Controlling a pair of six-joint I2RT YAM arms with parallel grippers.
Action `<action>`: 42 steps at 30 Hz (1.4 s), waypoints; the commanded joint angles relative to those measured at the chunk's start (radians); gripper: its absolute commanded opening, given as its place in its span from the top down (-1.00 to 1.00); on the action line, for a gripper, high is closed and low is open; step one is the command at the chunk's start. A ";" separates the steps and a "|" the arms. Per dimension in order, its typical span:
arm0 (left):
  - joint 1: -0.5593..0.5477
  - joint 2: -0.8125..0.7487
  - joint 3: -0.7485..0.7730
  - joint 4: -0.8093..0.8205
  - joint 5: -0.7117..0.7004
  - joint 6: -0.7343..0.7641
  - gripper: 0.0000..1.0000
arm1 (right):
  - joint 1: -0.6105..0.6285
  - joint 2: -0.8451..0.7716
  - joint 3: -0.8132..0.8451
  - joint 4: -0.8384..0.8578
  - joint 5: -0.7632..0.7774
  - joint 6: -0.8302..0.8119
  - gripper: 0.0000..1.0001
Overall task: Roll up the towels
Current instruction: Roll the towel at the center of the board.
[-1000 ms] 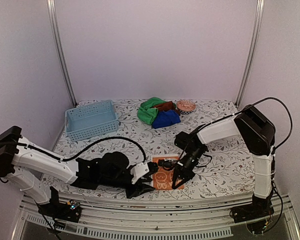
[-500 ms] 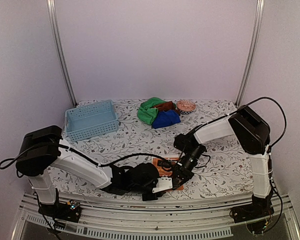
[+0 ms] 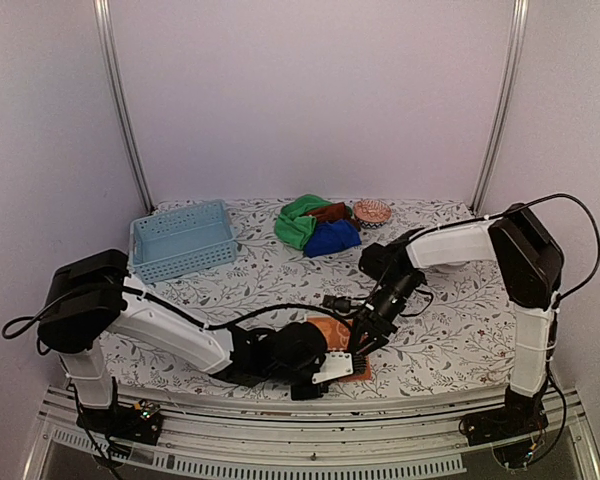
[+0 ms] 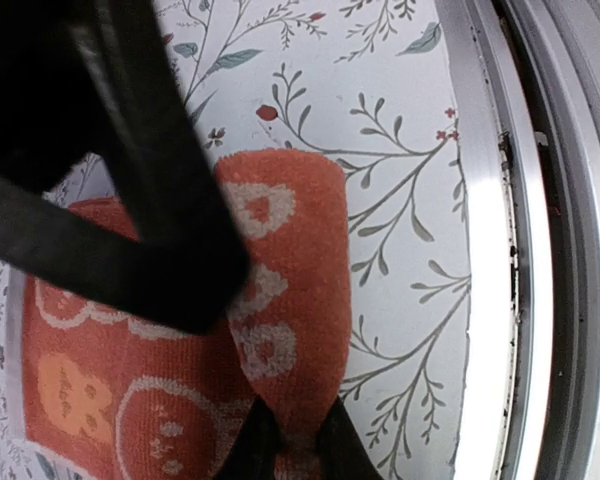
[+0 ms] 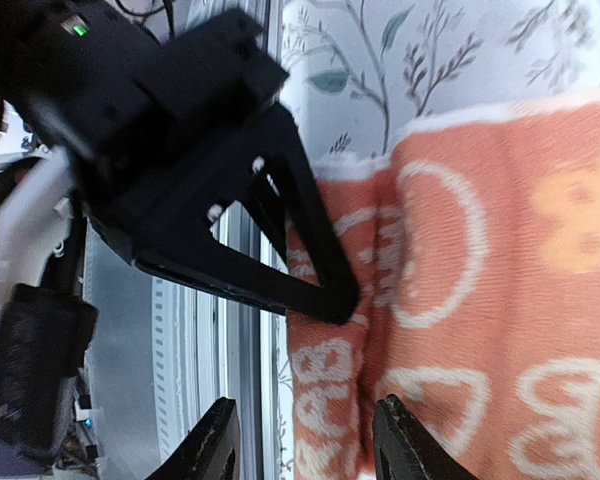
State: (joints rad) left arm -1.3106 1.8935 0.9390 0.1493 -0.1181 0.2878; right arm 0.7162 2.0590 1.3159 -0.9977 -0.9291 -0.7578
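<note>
Left end effector [image 4: 293, 447]: tips almost pressed together, pinching a raised ridge of the orange towel [image 4: 290, 300]. Right end effector [image 5: 305, 445]: fingers spread wide, straddling the same cloth near its edge, gripping nothing.

Orange towel: at the near edge of the desk [image 3: 280, 275], between the two end effectors. Near side gathered up into a thick rolled lip, the rest lying flat with the cream pattern up. Long axis of that lip parallel to the front rail [image 4: 480, 250] and just beside it, as seen from the left wrist. From above, mostly hidden under the arms, with only orange patches showing.

One second ago: cloth spread flat and open, left end effector off to its left. Now swung across onto the near edge, with the lip formed. Right end effector at much the same spot over the towel's right side.

Farther out, unchanged: green towel [image 3: 298, 222], blue towel [image 3: 332, 238] and rust-brown towel [image 3: 330, 211] heaped together at the far side, touching. Small bowl [image 3: 372, 212] just beside that heap on the right. Light blue basket [image 3: 183, 238] at the far left, well apart.
</note>
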 commanded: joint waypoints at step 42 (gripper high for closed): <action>0.364 0.333 0.416 -0.471 0.918 -0.447 0.56 | 0.308 -0.436 -0.540 0.669 0.800 0.007 0.81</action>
State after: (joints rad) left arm -0.9699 2.2127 1.3861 -0.2512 0.8532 -0.1600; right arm 1.0210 1.5799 0.7696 -0.2752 -0.1032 -0.7696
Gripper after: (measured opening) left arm 0.174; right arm 0.152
